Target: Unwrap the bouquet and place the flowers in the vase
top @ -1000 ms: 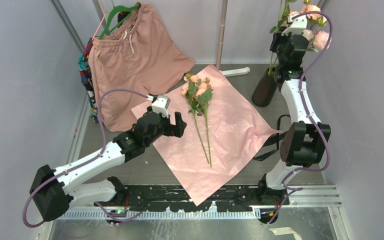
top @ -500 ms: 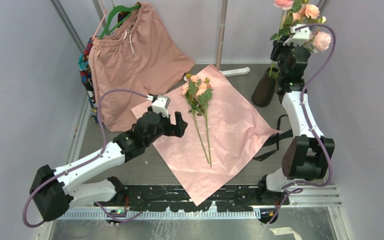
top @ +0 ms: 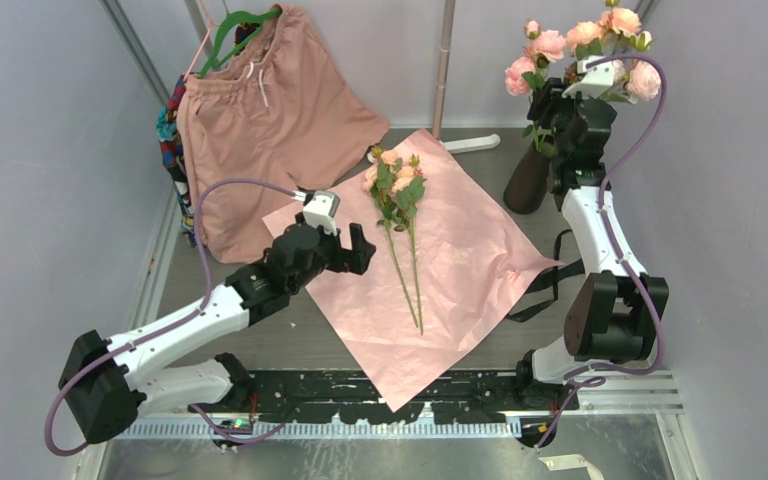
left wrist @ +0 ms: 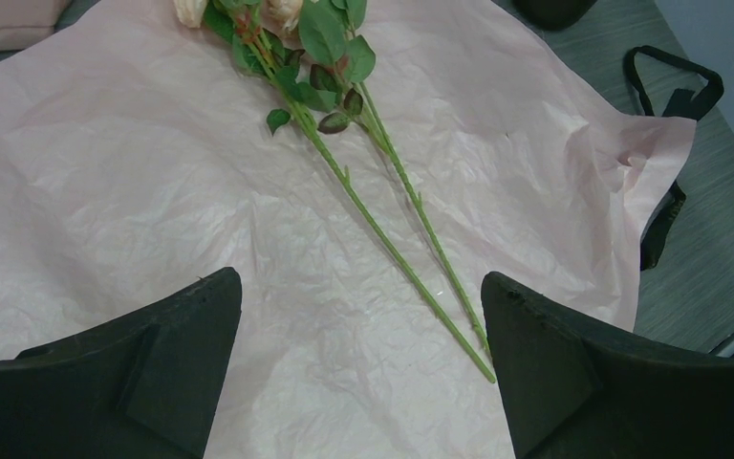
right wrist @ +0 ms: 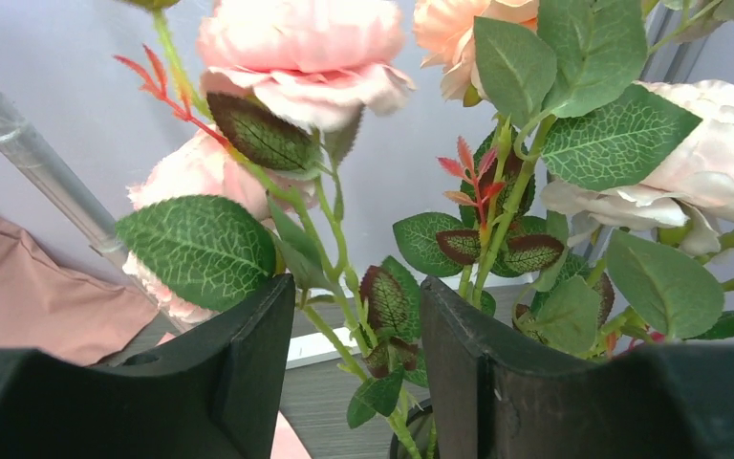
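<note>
crinkled pink paper (left wrist: 105,191) under thin-stemmed flowers (left wrist: 344,175). left gripper (left wrist: 360,282) gaping. right gripper (right wrist: 356,292), 1 o'clock, parted around leafy stems (right wrist: 382,301); vase (top: 525,185) partly hidden.

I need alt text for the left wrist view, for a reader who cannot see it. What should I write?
Long-stemmed flowers lie on flat, crinkled pink paper, blooms toward the top edge. The left gripper hovers open above the paper, its black fingers filling the bottom corners. A black ribbon lies on the grey table at right.
</note>
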Controlling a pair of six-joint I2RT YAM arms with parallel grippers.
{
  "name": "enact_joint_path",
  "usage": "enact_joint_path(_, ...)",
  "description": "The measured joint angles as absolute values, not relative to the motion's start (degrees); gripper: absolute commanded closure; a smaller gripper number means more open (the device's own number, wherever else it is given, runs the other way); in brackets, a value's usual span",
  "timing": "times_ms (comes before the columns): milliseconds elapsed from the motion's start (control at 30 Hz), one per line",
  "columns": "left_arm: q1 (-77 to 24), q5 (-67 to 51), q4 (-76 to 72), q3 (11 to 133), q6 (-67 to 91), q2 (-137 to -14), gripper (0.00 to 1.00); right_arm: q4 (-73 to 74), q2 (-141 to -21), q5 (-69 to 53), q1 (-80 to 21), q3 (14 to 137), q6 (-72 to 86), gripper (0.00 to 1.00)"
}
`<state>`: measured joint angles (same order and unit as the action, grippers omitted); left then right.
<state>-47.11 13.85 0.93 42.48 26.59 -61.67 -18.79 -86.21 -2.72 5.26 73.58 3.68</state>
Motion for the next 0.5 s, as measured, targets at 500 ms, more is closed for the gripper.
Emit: enact_joint_path(500, -47.11, 12.40, 0.32, 44.23, 27.24, -67.16, 0.00, -21.28, -74.52, -8.86, 4.60, 68.45, 8.38, 0.44)
